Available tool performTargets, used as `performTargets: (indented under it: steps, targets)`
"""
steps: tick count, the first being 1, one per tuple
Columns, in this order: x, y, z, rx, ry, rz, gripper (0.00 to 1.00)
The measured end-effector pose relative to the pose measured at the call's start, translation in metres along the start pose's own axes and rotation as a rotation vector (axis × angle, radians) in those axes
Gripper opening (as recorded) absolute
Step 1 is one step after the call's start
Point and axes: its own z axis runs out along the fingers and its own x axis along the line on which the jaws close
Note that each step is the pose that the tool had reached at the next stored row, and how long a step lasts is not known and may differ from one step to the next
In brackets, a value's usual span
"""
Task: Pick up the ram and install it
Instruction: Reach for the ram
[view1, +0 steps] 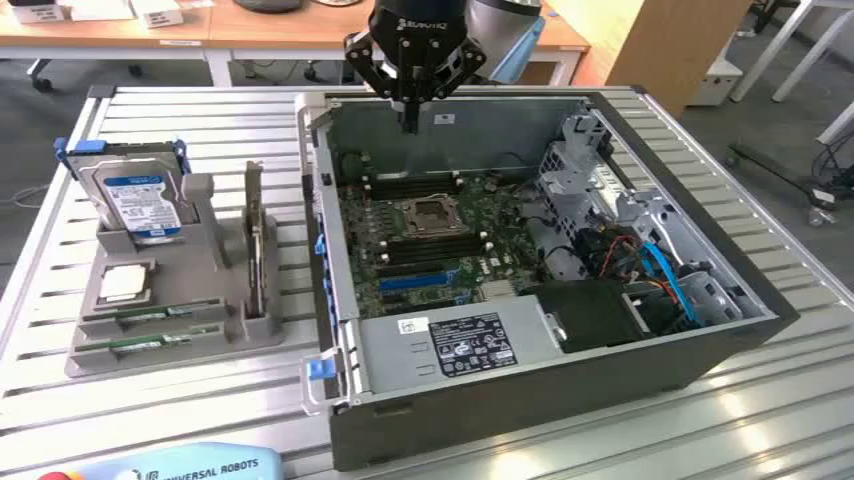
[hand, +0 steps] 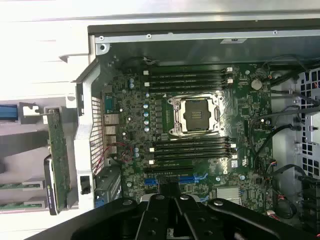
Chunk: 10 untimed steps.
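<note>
- Exterior view: the claw (view1: 411, 118) hangs over the far end of the open computer case (view1: 534, 400); its black fingers are pressed together to a single point; nothing is gripped between them
- wrist view: the same claw (hand: 170, 200) looks straight down, its fingers meeting with no gap; below it lies the green motherboard (hand: 135, 125)
- the processor socket (view1: 434, 212) sits in the middle of the board; dark memory slots (hand: 187, 80) run in rows on either side of it; blue slots (view1: 414, 280) lie further on, toward the power supply (view1: 454, 345) with its black-and-white label
- blue and orange cables (view1: 663, 275) bunch by the drive bay on the exterior view's right
- the ram (view1: 147, 343) is well apart from the claw, outside the case on the exterior view's left; it lies lengthwise in a front step of the grey holder (view1: 174, 362); a second green stick (view1: 150, 318) lies in the step just behind it
- the same holder carries an expansion card (view1: 254, 240) standing on edge, a hard drive (view1: 134, 200) with a blue-and-white label standing upright, and a small square chip (view1: 123, 282) lying flat
- case and holder stand on a slatted metal table (view1: 747, 420); a blue-and-white pendant (view1: 174, 468) marked Universal Robots shows at the near edge
</note>
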Motion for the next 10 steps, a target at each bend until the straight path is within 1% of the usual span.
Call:
performTargets:
  steps: [7, 10]
  targets:
    - [0.0002, 0.0, 0.0, -0.0001, 0.0, 0.0, 0.1]
    - [0.0018, -0.0002, 0.0, -0.0001, -0.0001, 0.0, 0.1]
